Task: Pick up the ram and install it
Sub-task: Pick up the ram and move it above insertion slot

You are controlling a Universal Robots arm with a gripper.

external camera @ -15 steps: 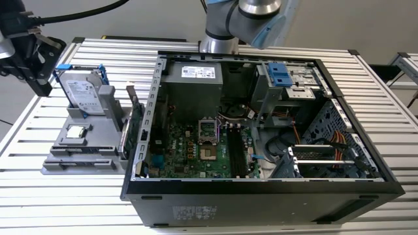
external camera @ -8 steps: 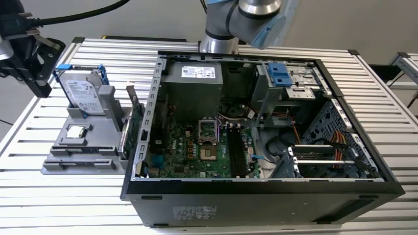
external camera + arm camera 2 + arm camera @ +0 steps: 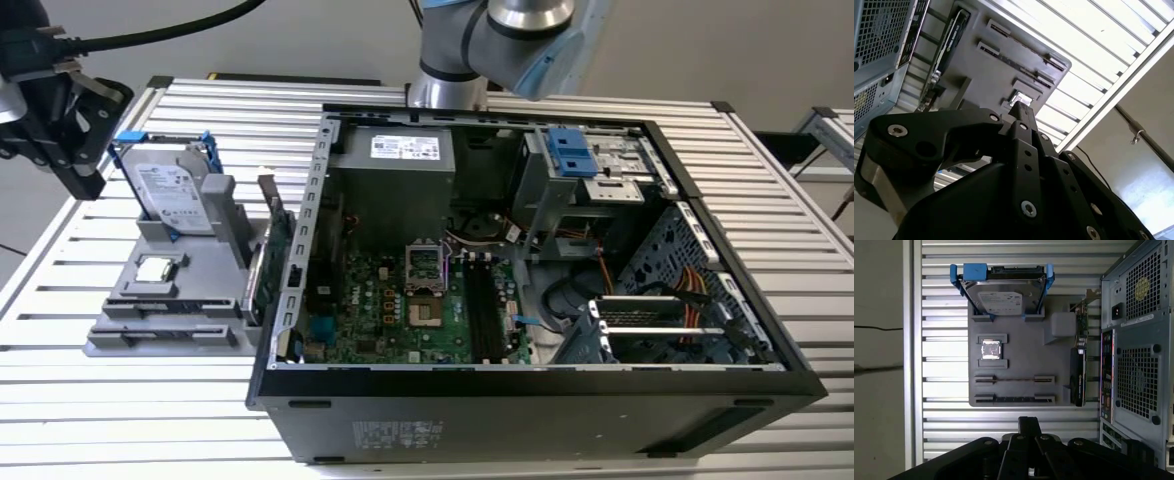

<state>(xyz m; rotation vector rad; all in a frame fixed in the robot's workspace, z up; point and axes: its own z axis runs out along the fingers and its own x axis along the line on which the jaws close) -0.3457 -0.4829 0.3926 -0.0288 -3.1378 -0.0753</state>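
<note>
The black gripper (image 3: 1029, 423) hangs at the upper left of the exterior view, raised and off to one side of the grey moulded parts tray (image 3: 1024, 357). Its jaws are together and grip nothing. The ram (image 3: 1014, 380), a long thin dark circuit-board stick, stands on edge between two end holders in the tray, just beside the pocket holding the small square silver processor (image 3: 990, 349). Held that way, its upper edge is probably left free for a pinch from above. The open black computer case (image 3: 534, 400) lies on its side on the slatted metal tabletop (image 3: 134, 410), seemingly so that the long black memory slots (image 3: 483, 310) on the green motherboard (image 3: 380, 300) face upward.
</note>
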